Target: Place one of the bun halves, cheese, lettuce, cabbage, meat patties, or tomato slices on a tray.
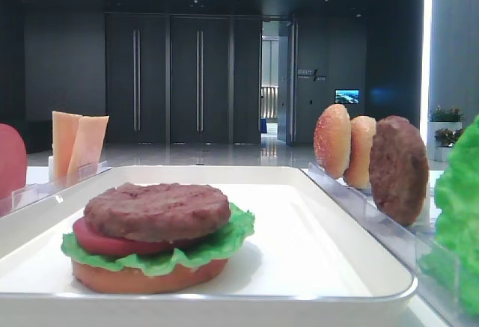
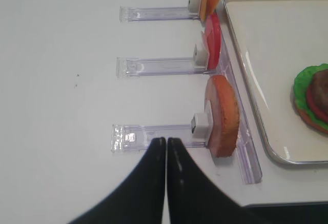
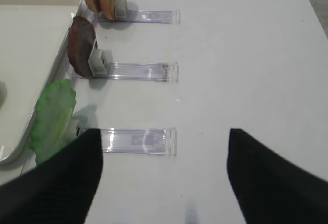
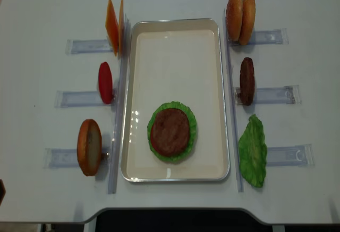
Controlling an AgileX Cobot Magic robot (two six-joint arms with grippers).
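On the white tray (image 4: 175, 46) sits a stack: a bun half (image 1: 150, 277) at the bottom, then lettuce (image 1: 223, 242), a tomato slice (image 1: 97, 242) and a meat patty (image 4: 170, 131) on top. Left of the tray, cheese (image 4: 114, 26), a tomato slice (image 4: 105, 82) and a bun half (image 2: 223, 116) stand in racks. On the right stand two bun halves (image 4: 240, 13), a patty (image 3: 82, 46) and lettuce (image 3: 52, 119). My left gripper (image 2: 166, 141) is shut and empty, just short of the bun half's rack. My right gripper (image 3: 164, 131) is open and empty, near the lettuce rack.
Clear plastic racks (image 4: 276, 95) lie on the white table on both sides of the tray, their outer ends pointing away from it. The tray's raised rim (image 2: 246, 96) runs close beside the standing pieces. The table's front edge (image 4: 170, 209) is close behind the grippers.
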